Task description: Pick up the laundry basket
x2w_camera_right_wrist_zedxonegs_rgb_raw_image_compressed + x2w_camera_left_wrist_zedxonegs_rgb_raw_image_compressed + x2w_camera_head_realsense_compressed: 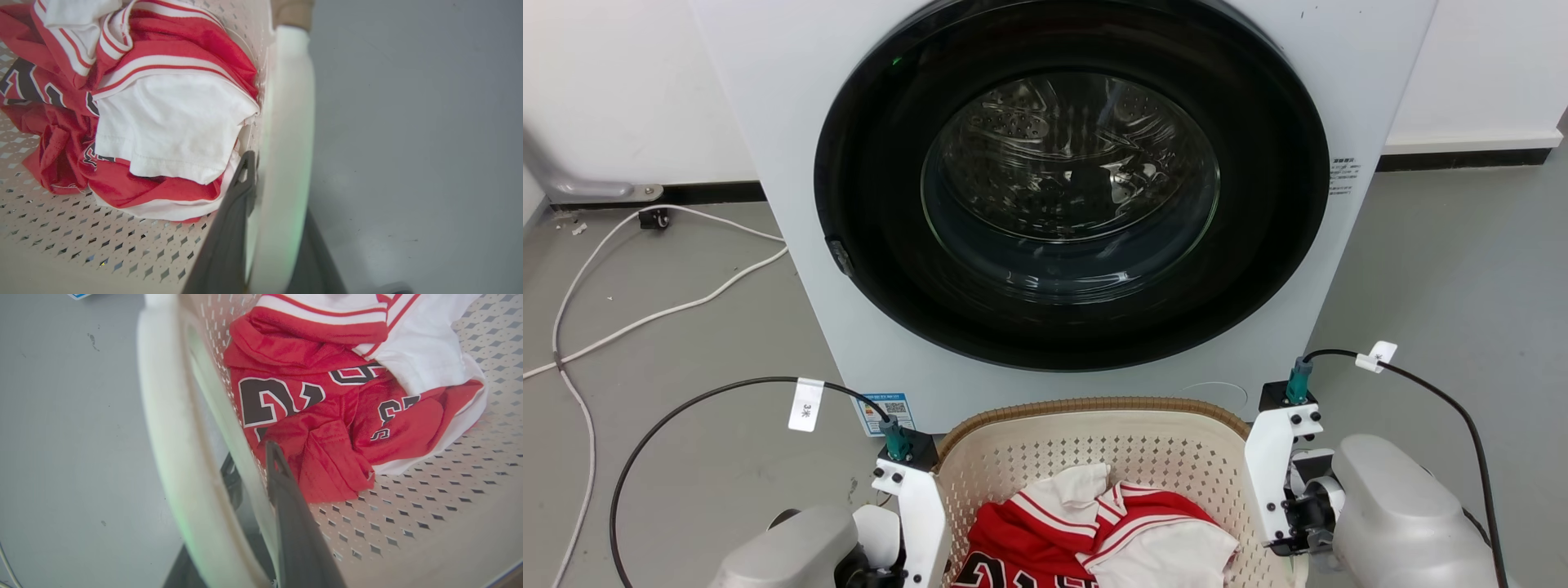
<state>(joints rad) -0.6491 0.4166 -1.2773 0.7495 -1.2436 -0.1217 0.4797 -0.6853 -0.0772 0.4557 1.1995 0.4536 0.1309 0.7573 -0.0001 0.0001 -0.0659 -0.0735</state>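
Observation:
The cream perforated laundry basket (1094,406) with its brown woven rim sits low in the head view, right in front of the washing machine. It holds a red and white jersey (1086,523). My left gripper (251,455) straddles the basket's left handle (171,416), with one dark finger (286,498) inside against the wall and the other outside. My right gripper (278,183) does the same on the right handle (286,122), with its inner finger (237,204) next to the white cloth. Both pairs of jaws press on the plastic between them.
The white washing machine (792,163) with its round dark door (1070,188) stands close behind the basket. White cables (645,314) lie on the grey floor at the left. Black cables loop from both wrists (923,506), (1282,474).

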